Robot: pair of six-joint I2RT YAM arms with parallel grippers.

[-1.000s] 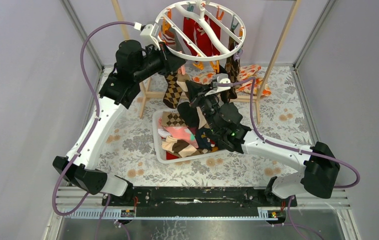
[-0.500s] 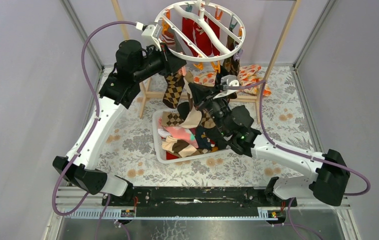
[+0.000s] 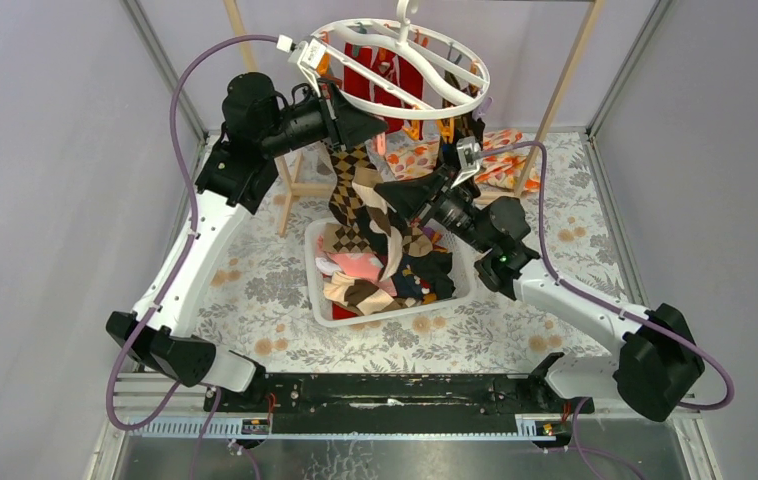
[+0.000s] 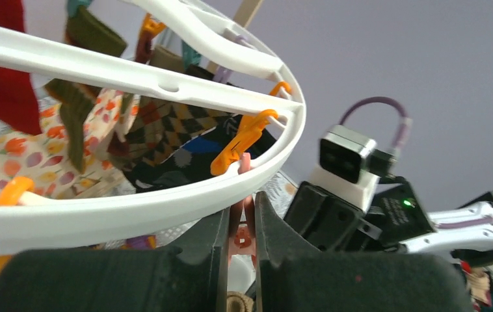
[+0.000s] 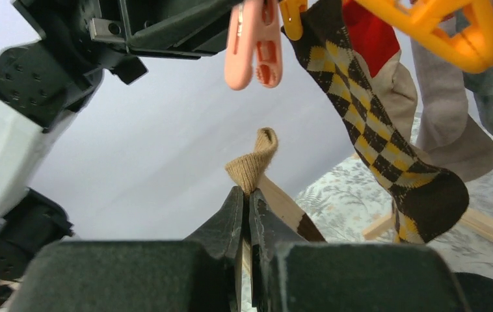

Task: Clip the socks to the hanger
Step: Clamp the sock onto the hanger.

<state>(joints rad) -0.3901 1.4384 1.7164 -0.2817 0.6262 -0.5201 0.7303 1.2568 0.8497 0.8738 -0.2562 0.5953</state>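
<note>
- One heap of mixed fabric socks (image 3: 365, 275) lies nearest, in the white plastic tub (image 3: 355, 322) on the floral-clothed table (image 3: 255, 290).
- From that heap the long beige-and-brown fabric sock (image 3: 387, 235) now stretches upward. A second ago it was already held up over the tub, and the right claw (image 5: 245, 195) has kept its cuff at about the same height.
- The right claw is pressed together on that cuff, whose folded end stands just above the fingertips. The right arm reaches forward and left, its wrist angled up toward the ring.
- Just above the cuff, not touching it, hangs the small pink plastic clip (image 5: 255, 45). The left claw (image 4: 240, 218) is clamped on it, but I cannot tell whether the clip's mouth is parted.
- The left arm is raised high with its elbow bent and its claw under the rim of the round white plastic hanger (image 4: 166, 201). The hanger now sits more tilted than a second ago.
- By my judgement, the cuff is lined up and only the last rise into the clip remains.
- Farther back, red socks (image 3: 375, 85) and a brown-and-yellow argyle sock (image 5: 367, 123) already hang from orange plastic clips (image 5: 452, 32), inside the wooden rack frame (image 3: 560, 85).
</note>
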